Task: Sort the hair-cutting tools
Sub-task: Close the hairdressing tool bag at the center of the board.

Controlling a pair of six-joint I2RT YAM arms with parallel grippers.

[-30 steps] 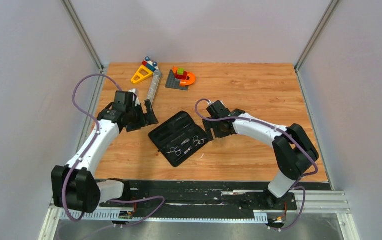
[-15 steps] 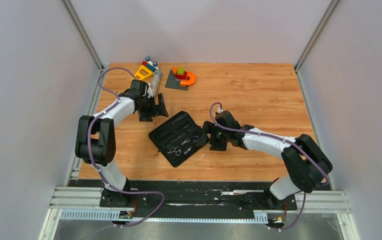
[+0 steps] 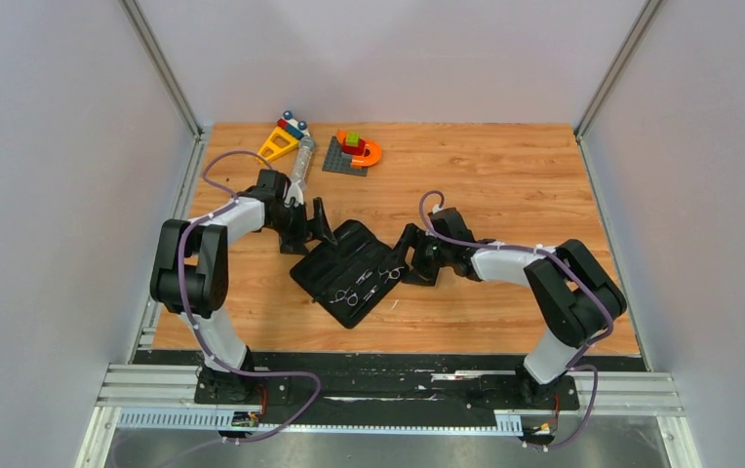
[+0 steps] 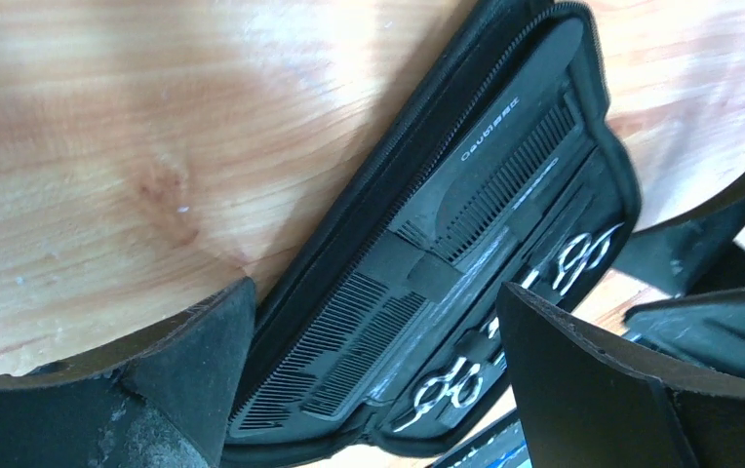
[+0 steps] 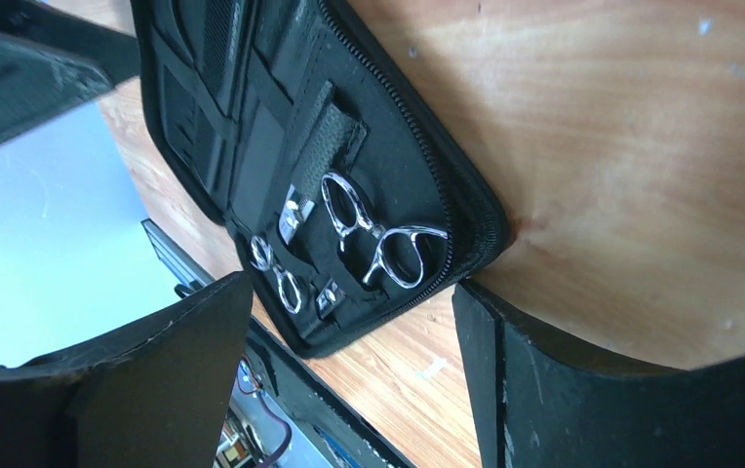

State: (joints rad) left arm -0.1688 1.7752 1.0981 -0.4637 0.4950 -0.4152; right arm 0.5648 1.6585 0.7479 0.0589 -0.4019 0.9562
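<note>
Wooden table (image 3: pixel 505 175), black case (image 3: pixel 334 251), silver scissors (image 5: pixel 373 232) inside

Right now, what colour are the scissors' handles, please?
Silver; the scissors show best in the right wrist view.

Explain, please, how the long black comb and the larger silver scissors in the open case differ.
The long comb is matt black; the larger scissors are shiny silver. The comb is a straight strip with fine teeth; the scissors end in ringed handles. The comb lies by the case edge nearer the left gripper; the scissors by the edge nearer the right gripper. Both are tucked into the open black case, ungripped.
</note>
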